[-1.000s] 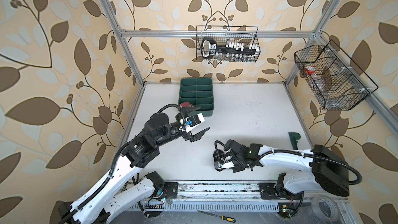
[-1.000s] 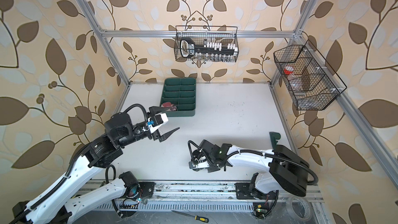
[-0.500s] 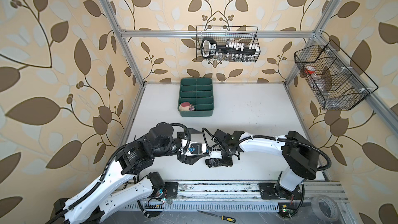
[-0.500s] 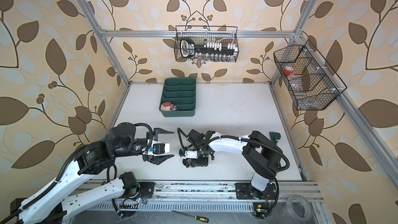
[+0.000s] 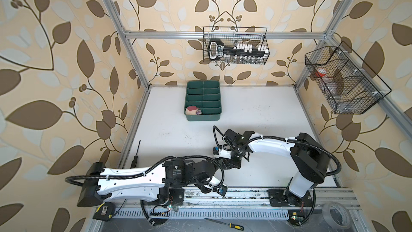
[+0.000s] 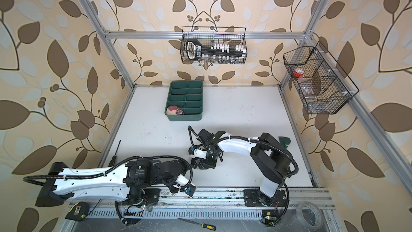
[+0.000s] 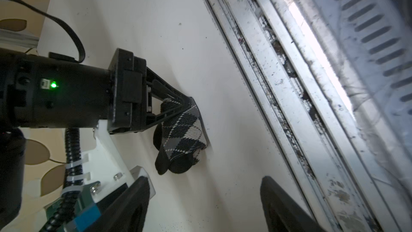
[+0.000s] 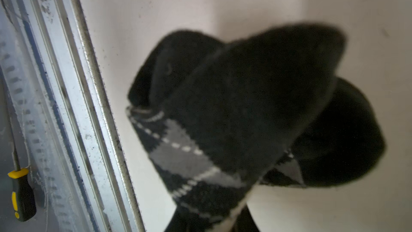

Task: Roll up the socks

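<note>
The black-grey-white argyle sock (image 7: 182,135) sits bunched in a lump on the white table near the front rail. My right gripper (image 7: 190,103) is shut on its top end. In both top views the sock shows only as a dark lump (image 5: 230,165) (image 6: 204,164) under that gripper. It fills the right wrist view (image 8: 223,119). My left gripper (image 7: 204,178) is open and empty, low over the table, with the sock a short way beyond its fingertips. The beige sock with maroon parts (image 5: 193,110) (image 6: 175,110) lies rolled in the front-left compartment of the green tray (image 5: 204,117).
The front metal rail (image 7: 278,85) runs close beside the argyle sock. A black screwdriver (image 5: 136,155) lies at the table's left edge. A green object (image 6: 284,140) is at the right edge. Wire baskets hang on the back wall (image 5: 235,45) and the right wall (image 5: 343,81).
My left arm swung from beside the green tray down to the table's front and now lies low, jaws a little narrower. The right gripper shifted slightly left, still holding the argyle sock.
</note>
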Robot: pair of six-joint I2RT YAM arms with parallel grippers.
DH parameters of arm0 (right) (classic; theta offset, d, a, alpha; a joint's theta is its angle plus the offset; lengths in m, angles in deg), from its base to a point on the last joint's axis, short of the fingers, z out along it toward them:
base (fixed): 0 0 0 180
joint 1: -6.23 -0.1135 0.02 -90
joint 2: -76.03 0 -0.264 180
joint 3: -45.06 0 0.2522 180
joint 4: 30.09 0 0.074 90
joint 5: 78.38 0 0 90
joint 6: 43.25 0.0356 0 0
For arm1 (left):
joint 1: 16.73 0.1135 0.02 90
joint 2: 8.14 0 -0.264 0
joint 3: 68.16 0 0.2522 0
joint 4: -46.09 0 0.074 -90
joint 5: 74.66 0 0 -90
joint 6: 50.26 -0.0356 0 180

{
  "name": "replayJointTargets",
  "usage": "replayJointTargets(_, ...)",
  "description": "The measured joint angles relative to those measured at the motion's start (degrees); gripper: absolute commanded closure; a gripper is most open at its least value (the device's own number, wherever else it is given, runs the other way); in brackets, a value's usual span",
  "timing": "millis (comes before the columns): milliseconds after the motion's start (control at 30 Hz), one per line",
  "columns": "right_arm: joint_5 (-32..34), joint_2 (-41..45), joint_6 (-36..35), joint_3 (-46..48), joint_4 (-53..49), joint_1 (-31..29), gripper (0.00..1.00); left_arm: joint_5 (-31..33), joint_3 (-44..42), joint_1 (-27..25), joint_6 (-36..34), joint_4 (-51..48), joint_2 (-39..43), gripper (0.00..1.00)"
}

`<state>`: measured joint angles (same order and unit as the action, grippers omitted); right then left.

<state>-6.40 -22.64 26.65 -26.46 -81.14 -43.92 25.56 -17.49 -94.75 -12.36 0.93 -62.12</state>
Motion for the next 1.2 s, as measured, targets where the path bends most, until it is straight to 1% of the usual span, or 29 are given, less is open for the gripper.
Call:
replayJointTargets(200, 0.04, 0.37, 0.00, 0.35, 0.20, 0.35, 0.94, 6.49, -5.16, -0.04, -0.37, 11.23, -4.55, 0.23)
replayJointTargets(533, 0.81, 2.51, -0.13, 2.54, 0.90, 0.85, 0.95, 13.42, -5.77, -0.04, 0.22, 23.98, -21.11, 0.25)
replayJointTargets(633, 0.66, 2.71, -0.39, 2.86, 0.94, 1.03, 0.95, 15.34, -5.77, -0.04, 0.20, 26.64, -23.58, 0.24)
replayJointTargets(833, -0.66, 2.75, -1.57, 3.30, 1.01, 1.33, 0.95, 17.79, -5.77, -0.07, 0.20, 30.64, -26.25, 0.27)
replayJointTargets(967, -1.36, 2.89, -2.03, 3.58, 0.90, 1.55, 0.95, 19.61, -5.70, -0.07, 0.24, 33.46, -29.14, 0.33)
replayJointTargets(1067, -1.57, 3.15, -2.05, 3.91, 0.81, 1.64, 0.95, 21.31, -5.27, -0.42, 0.61, 35.10, -30.93, 0.40)
replayJointTargets(1200, -1.90, 3.39, -2.08, 4.22, 0.70, 1.68, 0.95, 21.88, -5.16, -0.42, 1.38, 36.37, -31.65, 0.49)
